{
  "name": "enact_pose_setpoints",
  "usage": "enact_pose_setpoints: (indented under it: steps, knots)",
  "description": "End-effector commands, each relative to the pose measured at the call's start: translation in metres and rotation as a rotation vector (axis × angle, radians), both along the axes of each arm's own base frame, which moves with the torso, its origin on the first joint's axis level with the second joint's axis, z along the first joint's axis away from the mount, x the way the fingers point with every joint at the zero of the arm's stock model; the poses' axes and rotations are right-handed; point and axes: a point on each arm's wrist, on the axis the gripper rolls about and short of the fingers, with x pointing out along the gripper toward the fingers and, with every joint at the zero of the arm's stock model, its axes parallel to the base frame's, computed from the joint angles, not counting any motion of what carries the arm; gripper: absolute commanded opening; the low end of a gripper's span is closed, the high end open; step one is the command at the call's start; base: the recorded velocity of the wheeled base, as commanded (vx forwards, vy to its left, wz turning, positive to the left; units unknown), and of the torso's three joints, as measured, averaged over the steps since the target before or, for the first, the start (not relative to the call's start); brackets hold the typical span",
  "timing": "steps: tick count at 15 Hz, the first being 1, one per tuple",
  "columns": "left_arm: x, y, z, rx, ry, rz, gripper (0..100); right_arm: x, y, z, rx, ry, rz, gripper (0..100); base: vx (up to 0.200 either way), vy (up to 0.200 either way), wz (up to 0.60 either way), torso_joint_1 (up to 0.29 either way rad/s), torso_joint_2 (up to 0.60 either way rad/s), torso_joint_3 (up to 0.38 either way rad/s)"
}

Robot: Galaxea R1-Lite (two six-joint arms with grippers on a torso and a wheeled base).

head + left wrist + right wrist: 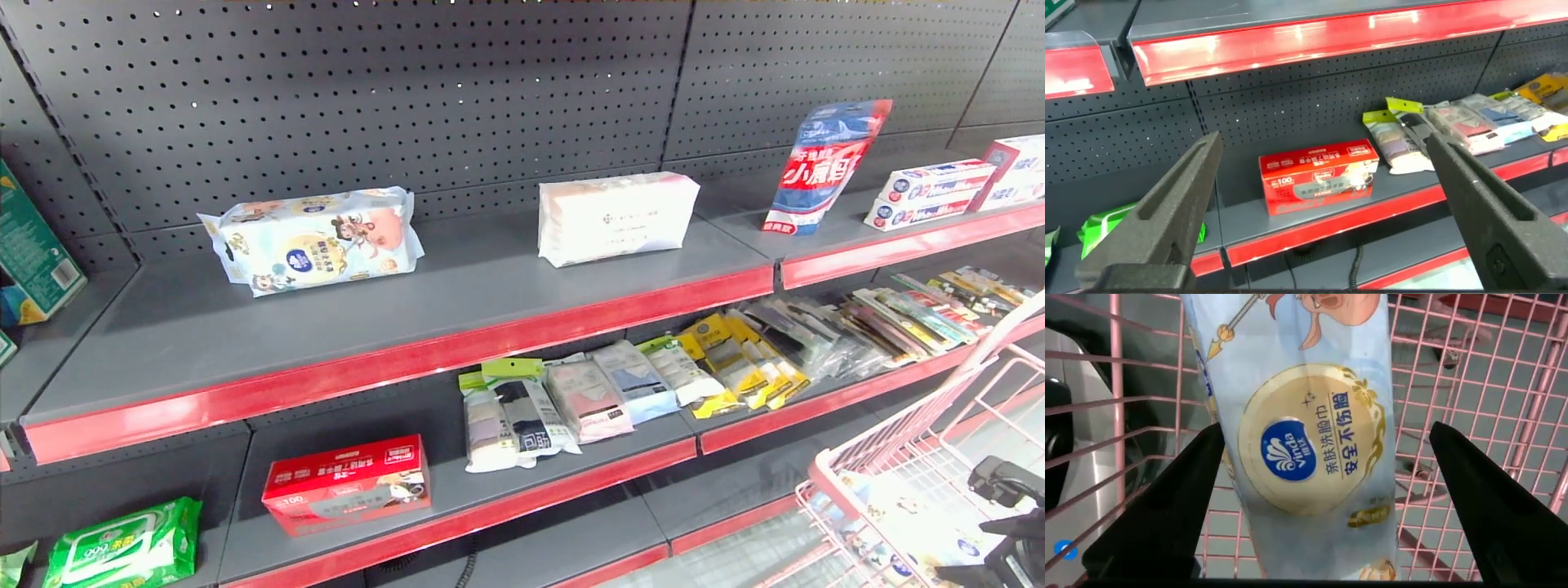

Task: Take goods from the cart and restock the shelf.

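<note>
Pink wire marks the cart low on the robot's right in the head view, with the right arm reaching down into it. The grey top shelf has bare space between a cartoon-printed pack and a white pack.

From the left wrist, the left tool hangs released and holds nothing. It faces the lower shelf, where a red box sits well apart from it.

The right wrist adds what the head view hides. A pack of wipes lies on the cart's wire floor, directly under the right tool. That tool is spread wide with a finger on each side of the pack and has not yet clenched. The pack's long axis runs crosswise to the gap, so closing should pinch its narrow width. The right arm is clearly the nearer one.
</note>
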Motion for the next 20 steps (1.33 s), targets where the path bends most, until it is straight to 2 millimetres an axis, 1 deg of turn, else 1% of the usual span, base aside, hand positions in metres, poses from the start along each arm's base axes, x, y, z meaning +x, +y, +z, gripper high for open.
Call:
enact_pose_setpoints:
  steps: [1,4,6,14,20]
  knots:
    - [0.0,0.0,0.0,0.0,0.001,0.0,100,0.006,-0.007,-0.007,-0.002,0.004,0.004,100,0.0,0.0,0.0,0.0,0.0,0.0]
    - [0.0,0.0,0.0,0.0,0.001,0.0,100,0.011,-0.01,-0.011,-0.009,0.004,0.01,100,0.0,0.0,0.0,0.0,0.0,0.0]
    - [0.0,0.0,0.0,0.0,0.001,0.0,100,0.011,-0.008,-0.016,0.009,0.018,0.013,100,0.0,0.0,0.0,0.0,0.0,0.0]
    - [0.0,0.0,0.0,0.0,0.001,0.0,100,0.008,-0.01,-0.023,0.04,0.027,-0.008,100,0.0,0.0,0.0,0.0,0.0,0.0]
    - [0.0,0.0,0.0,0.0,0.001,0.0,100,0.01,-0.005,-0.027,0.046,0.043,0.012,100,0.0,0.0,0.0,0.0,0.0,0.0]
